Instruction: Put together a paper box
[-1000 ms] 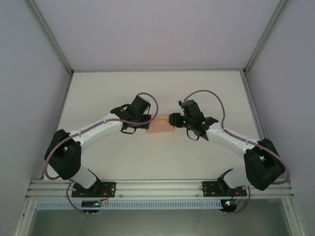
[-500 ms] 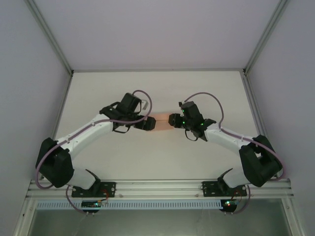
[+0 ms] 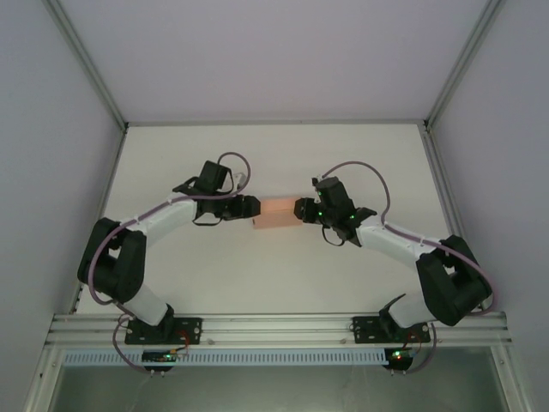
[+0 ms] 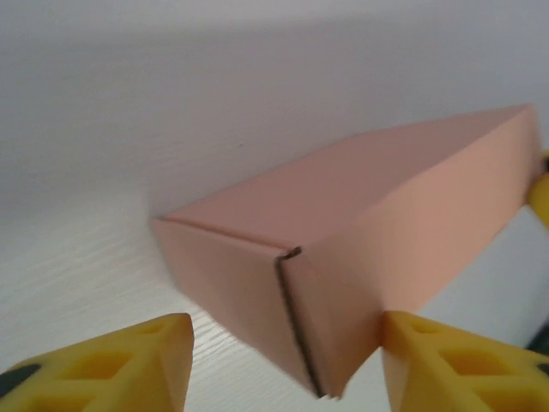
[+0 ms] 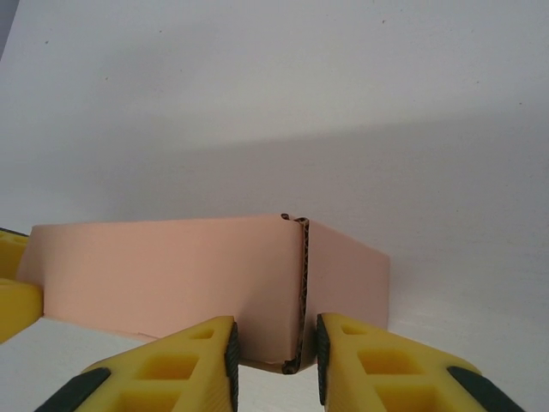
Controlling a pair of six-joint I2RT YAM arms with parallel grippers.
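Paper box [image 3: 276,213]: salmon-pink card, folded into a low closed rectangle. It is up above the white table [image 3: 274,163], about mid-table, between the two arms. The arms reach in from either side, one at each short end of the box.

Left gripper [image 3: 251,209] is at the box's left end. In the left wrist view its jaws are open wide, with the yellow fingers [image 4: 129,365] straddling the near corner of the box. The finger at frame left is well apart from the card, with bare table in the gap. The finger at frame right sits just beside the long side face; I cannot tell if it touches. It has no grip on the box. The corrugated cut edge runs down the corner seam. A bit of yellow shows at the far end of the box, at the frame's right edge.

Right gripper [image 3: 300,209] is at the box's right end. In the right wrist view its jaws are narrow, one finger on each side of the box's near vertical corner, with the seam edge in the gap between them. Each finger is very near a face of the box. Cannot tell whether they press on the card or stop just short, so gripping or not is unclear. The box's bottom edge is off the table and the box is not tilted. More yellow shows at the far end of the box, at the frame's left edge, touching or just beside it.
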